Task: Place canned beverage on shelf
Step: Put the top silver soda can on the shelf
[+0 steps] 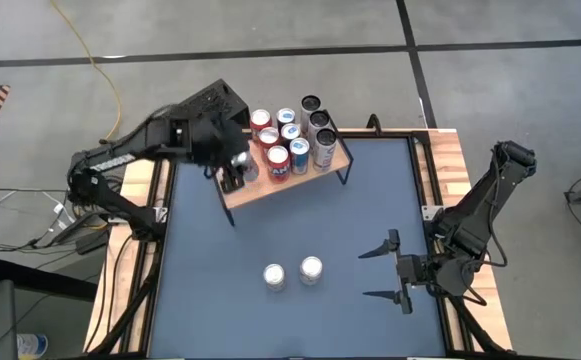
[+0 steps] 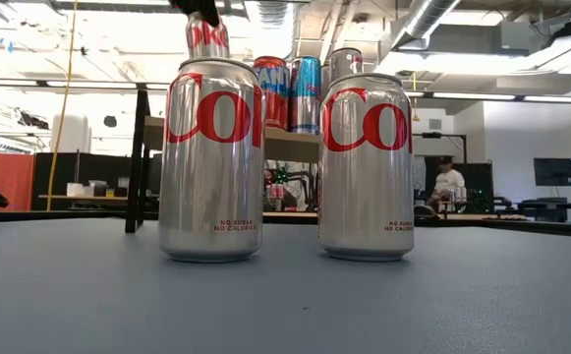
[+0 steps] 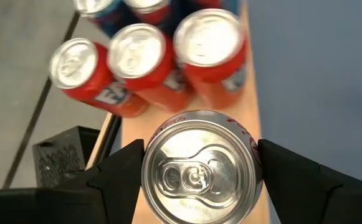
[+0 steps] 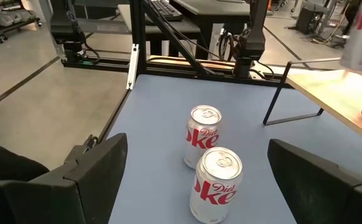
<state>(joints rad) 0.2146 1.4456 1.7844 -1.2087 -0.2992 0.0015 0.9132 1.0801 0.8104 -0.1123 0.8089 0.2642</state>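
The shelf (image 1: 270, 185) is a light wooden board on thin black legs at the table's far side, carrying several red, blue and dark cans (image 1: 290, 140). My left gripper (image 1: 238, 168) is shut on a silver Diet Coke can (image 3: 199, 168) over the board's left part, just beside the red cans (image 3: 209, 50). Two more silver Diet Coke cans (image 1: 274, 275) (image 1: 311, 269) stand upright on the blue table mat, near the middle front. My right gripper (image 1: 364, 274) is open and empty to their right, fingers pointing at them (image 4: 215, 174). My left gripper pinches the silver can's side wall just below its top rim (image 3: 148, 168) between its two fingers (image 3: 121, 177), one on each opposite side. The fingers come from above, pointing down. The can is upright over the wooden board; its base is clear of the board.
The low view shows the two table cans (image 2: 211, 157) (image 2: 367, 167) close up, with the shelf (image 2: 285, 143) behind them. Wooden side rails and black frames border the mat (image 1: 440, 180). A person sits far back in the room (image 2: 449, 182).
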